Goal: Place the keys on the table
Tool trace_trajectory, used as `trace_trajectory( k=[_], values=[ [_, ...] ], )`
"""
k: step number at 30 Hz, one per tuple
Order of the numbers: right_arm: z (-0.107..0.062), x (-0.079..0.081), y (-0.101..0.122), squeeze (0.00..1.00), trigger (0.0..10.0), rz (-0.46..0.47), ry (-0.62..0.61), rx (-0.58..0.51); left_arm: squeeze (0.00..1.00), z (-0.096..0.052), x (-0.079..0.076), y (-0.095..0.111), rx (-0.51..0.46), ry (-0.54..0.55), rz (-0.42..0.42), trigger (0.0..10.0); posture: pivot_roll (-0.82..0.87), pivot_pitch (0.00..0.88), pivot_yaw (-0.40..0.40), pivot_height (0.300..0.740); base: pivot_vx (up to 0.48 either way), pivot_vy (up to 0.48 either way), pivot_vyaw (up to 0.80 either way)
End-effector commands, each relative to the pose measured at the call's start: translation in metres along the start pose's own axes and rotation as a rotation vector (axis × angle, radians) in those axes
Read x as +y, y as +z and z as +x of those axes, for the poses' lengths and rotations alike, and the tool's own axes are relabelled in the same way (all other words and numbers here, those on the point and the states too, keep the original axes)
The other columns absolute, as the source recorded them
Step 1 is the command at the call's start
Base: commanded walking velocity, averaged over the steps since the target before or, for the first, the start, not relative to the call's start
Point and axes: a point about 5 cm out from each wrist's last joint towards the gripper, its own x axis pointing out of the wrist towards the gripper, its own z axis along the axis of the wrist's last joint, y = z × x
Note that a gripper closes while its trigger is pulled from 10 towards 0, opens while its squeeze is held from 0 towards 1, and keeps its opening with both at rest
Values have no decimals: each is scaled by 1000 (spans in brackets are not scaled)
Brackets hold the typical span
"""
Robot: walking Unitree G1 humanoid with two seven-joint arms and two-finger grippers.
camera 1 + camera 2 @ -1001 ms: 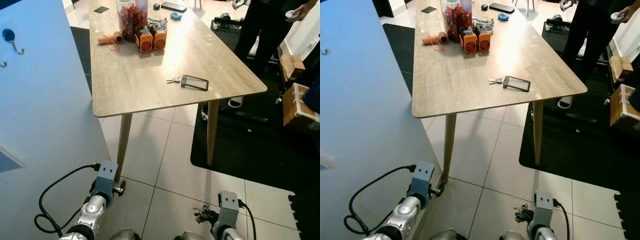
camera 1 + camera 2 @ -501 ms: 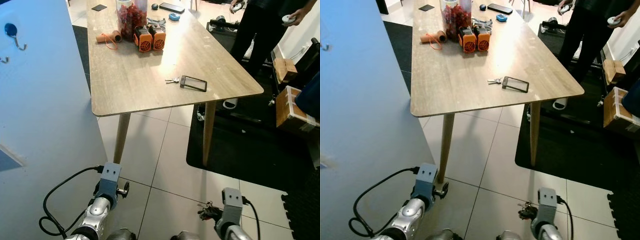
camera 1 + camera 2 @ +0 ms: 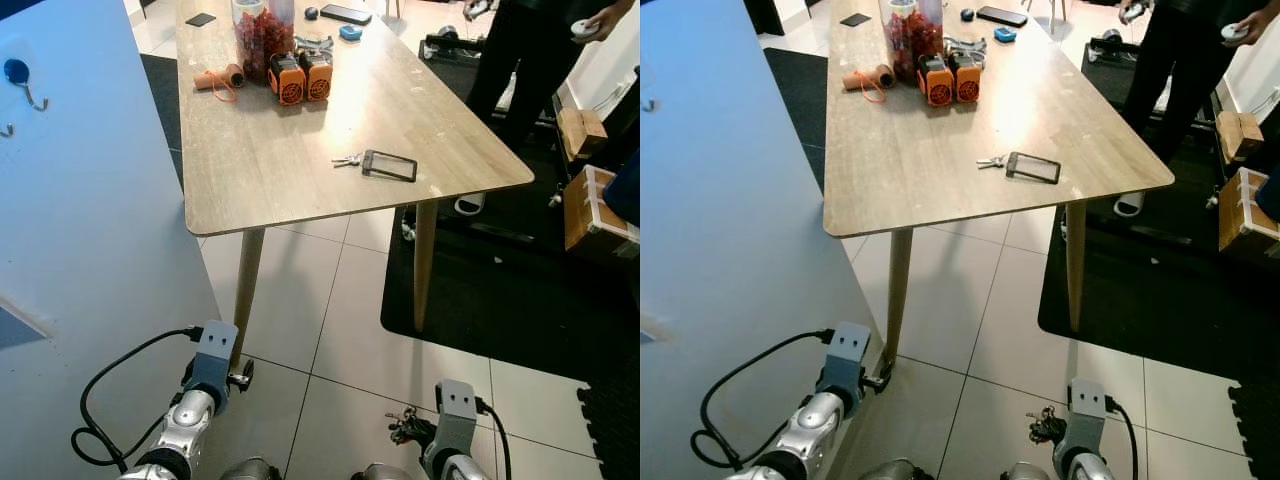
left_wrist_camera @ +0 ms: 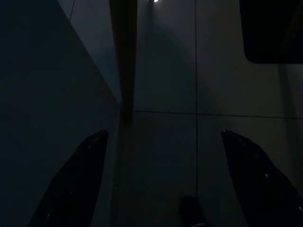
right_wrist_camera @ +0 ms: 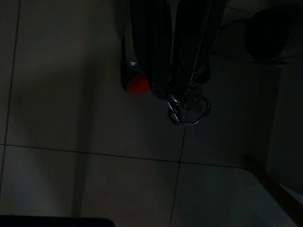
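Nearest you, the right gripper [image 3: 408, 428] hangs low over the tiled floor [image 3: 340, 330], its jaws closed on the keys [image 5: 187, 108]; in the right wrist view the key ring dangles just past the fingertips, with a small red tag [image 5: 138, 84] beside it. Your left gripper [image 3: 238, 377] also hangs low, close to the white panel [image 3: 90, 250] on your left and near the foot of a table leg [image 3: 246, 285]; the left wrist view shows its jaws spread wide with nothing between them.

Farther off stands the wooden tabletop [image 3: 260, 170]. Near its right edge, toward the near corner, lie a black-framed card holder [image 3: 389, 165] and a second small set of keys [image 3: 347, 159] touching it. At the far end sit two orange devices [image 3: 302, 76], a jar of red contents [image 3: 263, 35] and a phone [image 3: 347, 14]. A person in dark trousers [image 3: 520, 60] stands beyond the far right edge.
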Motion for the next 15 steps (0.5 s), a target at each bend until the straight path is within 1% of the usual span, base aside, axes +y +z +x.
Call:
trace_trajectory(
  k=[1, 3, 5, 6, 9, 12, 15],
  values=[
    [-1, -4, 0, 0, 10000, -5, -7, 3, 0, -2, -4, -6, 21, -5, -6, 10000, 38, 76, -18, 740, 0, 0, 0],
    [-1, -5, 2, 0, 10000, -6, -9, 0, 0, -2, -6, -7, 22, -9, -9, 10000, 38, 76, -18, 740, 0, 0, 0],
    [0, -3, 1, 0, 10000, 3, -11, -2, 0, -3, -5, -8, 25, -21, 5, 10000, 48, 84, -6, 740, 0, 0, 0],
    [0, -1, 0, 0, 10000, 8, -9, 0, 0, -3, -4, -9, 25, -26, 16, 10000, 64, 88, 12, 740, 0, 0, 0],
    [0, 1, -1, 0, 10000, 11, -8, 1, 0, -4, -2, -9, 26, -29, 23, 10000, 64, 88, 12, 740, 0, 0, 0],
    [-1, 14, -12, 0, 10000, 36, 7, 17, 0, -5, 10, -8, 28, -20, 46, 10000, 82, 103, 39, 740, 0, 0, 0],
    [-3, 17, -17, 0, 10000, 46, 11, 26, 0, -6, 14, -7, 26, -18, 52, 10000, 78, 116, 38, 740, 0, 0, 0]
  ],
)
